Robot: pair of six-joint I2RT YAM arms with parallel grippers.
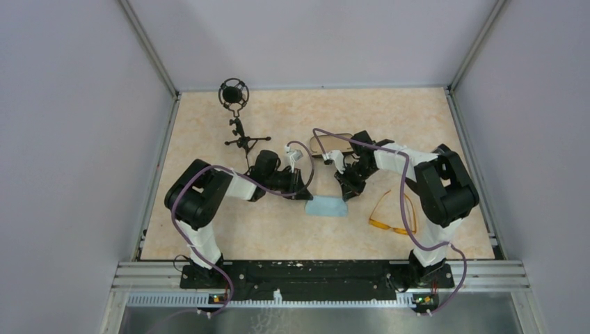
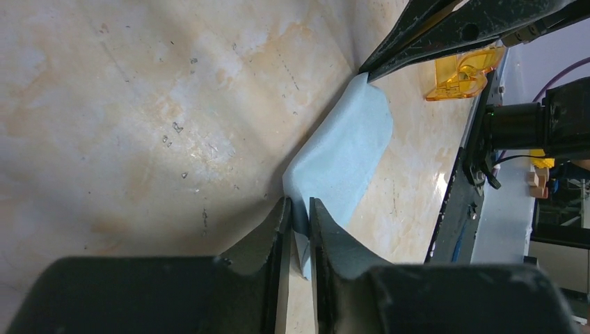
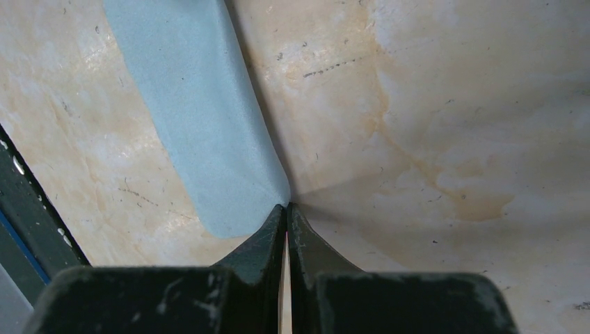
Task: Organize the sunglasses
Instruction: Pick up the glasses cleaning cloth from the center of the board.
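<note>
The orange-amber sunglasses (image 1: 394, 212) lie on the table at the right, beside the right arm; part of them shows in the left wrist view (image 2: 463, 73). The light blue cloth (image 1: 327, 207) lies between the two grippers. My left gripper (image 1: 307, 195) is closing on the cloth's left end (image 2: 344, 153), which is between its fingertips (image 2: 299, 212). My right gripper (image 1: 347, 195) is shut with its tips on the cloth's opposite corner (image 3: 209, 125), low at the table (image 3: 286, 207). The black case (image 1: 330, 145) lies open behind them, tan lining up.
A small black tripod with a round black head (image 1: 236, 118) stands at the back left. The enclosure's metal frame rails run along the table's left, right and near edges (image 1: 320, 268). The right gripper's fingers (image 2: 445, 28) show in the left wrist view.
</note>
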